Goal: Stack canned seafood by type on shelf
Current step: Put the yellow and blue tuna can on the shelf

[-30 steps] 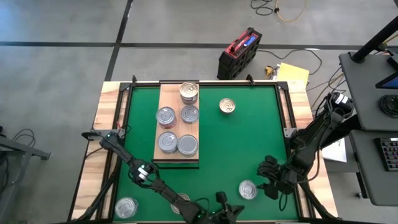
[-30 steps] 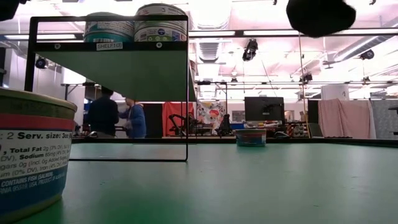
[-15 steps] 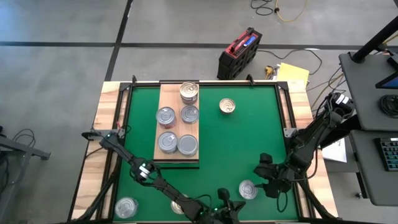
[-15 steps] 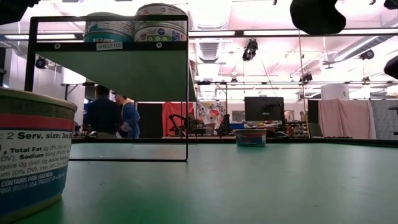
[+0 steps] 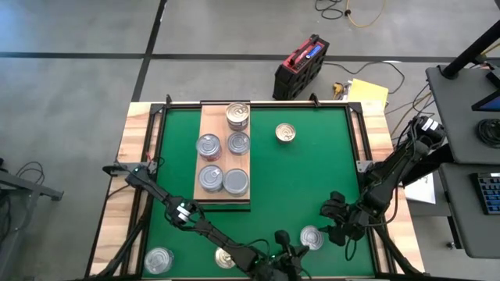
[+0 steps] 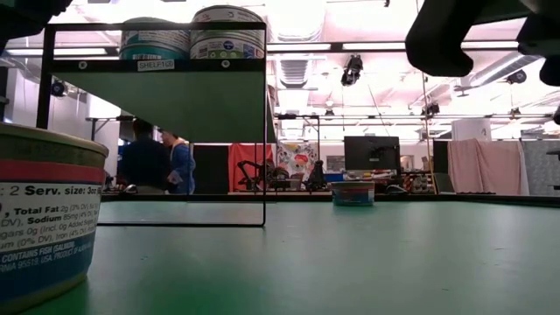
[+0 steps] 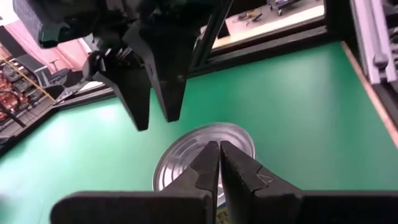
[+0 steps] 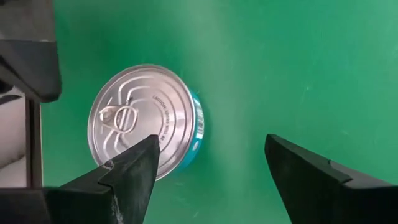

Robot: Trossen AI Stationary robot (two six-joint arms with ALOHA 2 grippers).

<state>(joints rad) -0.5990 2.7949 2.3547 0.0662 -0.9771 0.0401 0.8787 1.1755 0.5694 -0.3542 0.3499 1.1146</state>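
Nine tins show from above on the green counter (image 5: 297, 187). At about 7 o'clock a silver-lidded tin (image 5: 158, 259) sits alone near the counter's corner, and a gold-toned tin (image 5: 225, 257) lies close to 6 o'clock beside the left arm. The wooden shelf (image 5: 209, 123) lies at about 11 o'clock and carries five silver tins (image 5: 223, 154), the one at its far end standing higher than the rest. A gold-lidded tin (image 5: 286, 133) rests on the mat at 1 o'clock, apart from the shelf. At 6 o'clock the left hand (image 7: 219, 163) has its fingers pressed together, holding nothing. Just beside it, near 5 o'clock, a blue-sided silver tin (image 8: 144, 119) stands upright; the right hand (image 8: 211, 162) hovers over it, fingers spread wide and not touching it.
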